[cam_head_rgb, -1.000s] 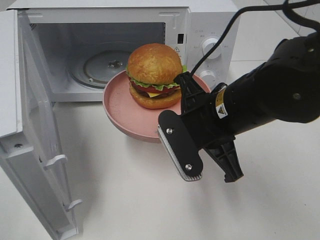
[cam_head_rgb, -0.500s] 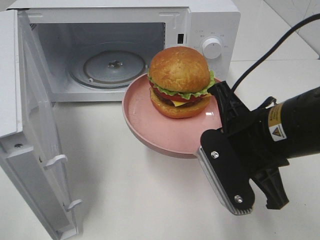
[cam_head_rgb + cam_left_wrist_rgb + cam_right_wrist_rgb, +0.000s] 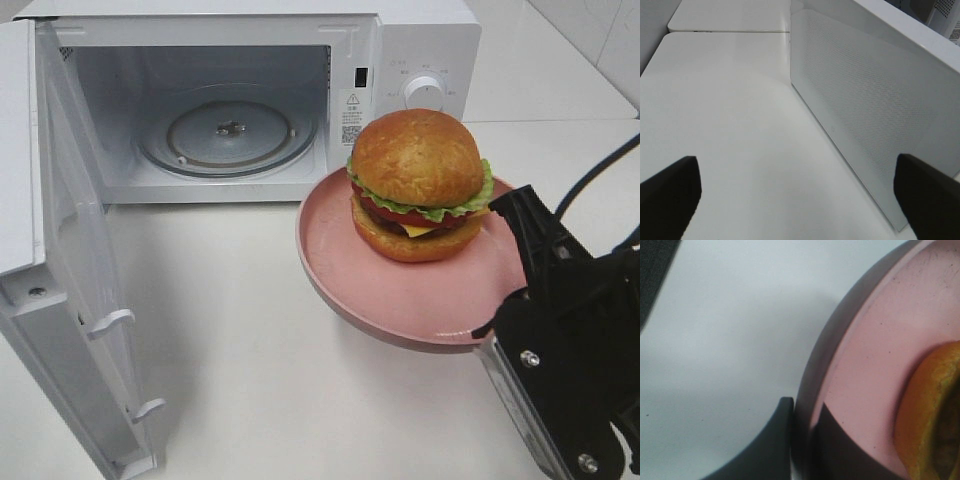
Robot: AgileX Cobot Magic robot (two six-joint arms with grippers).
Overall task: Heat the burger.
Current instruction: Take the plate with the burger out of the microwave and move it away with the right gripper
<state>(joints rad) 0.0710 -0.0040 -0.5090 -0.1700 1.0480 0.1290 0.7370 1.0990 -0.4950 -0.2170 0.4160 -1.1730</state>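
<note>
Carrying the load is the step in hand, judged from how things lie now. Going left to right:

Left end effector (image 3: 795,195): spread wide, empty, hanging over bare white counter (image 3: 730,125). Just ahead of it, toward its right fingertip, the perforated outer face of the swung-open microwave door (image 3: 860,105). Nothing between its fingers, nothing touched. Not seen in the high view.

Microwave (image 3: 250,100): door (image 3: 60,260) standing fully open on the far side from the right end effector, cavity bare, glass turntable (image 3: 228,132) empty and in place.

Burger (image 3: 418,185): upright and intact, bun on top, lettuce, tomato, cheese and patty showing, seated near the middle of the pink plate (image 3: 350,250). Lies just beyond the right end effector's fingertips, out over the plate's centre, between that end effector and the oven mouth, and outside the cavity.

Right end effector (image 3: 505,315): pinched narrow on the plate's near rim, one finger above (image 3: 840,450) and one below, plate apparently held clear of the counter and roughly level, cantilevered from that single edge grip.

Next move, as a judgement: drawing back and across to the right, away from the open cavity, keeping the plate level so the tall burger stays put, lowering until resting, then releasing and retracting. Door to be shut afterwards, likely a job for the empty left end effector beside it.
</note>
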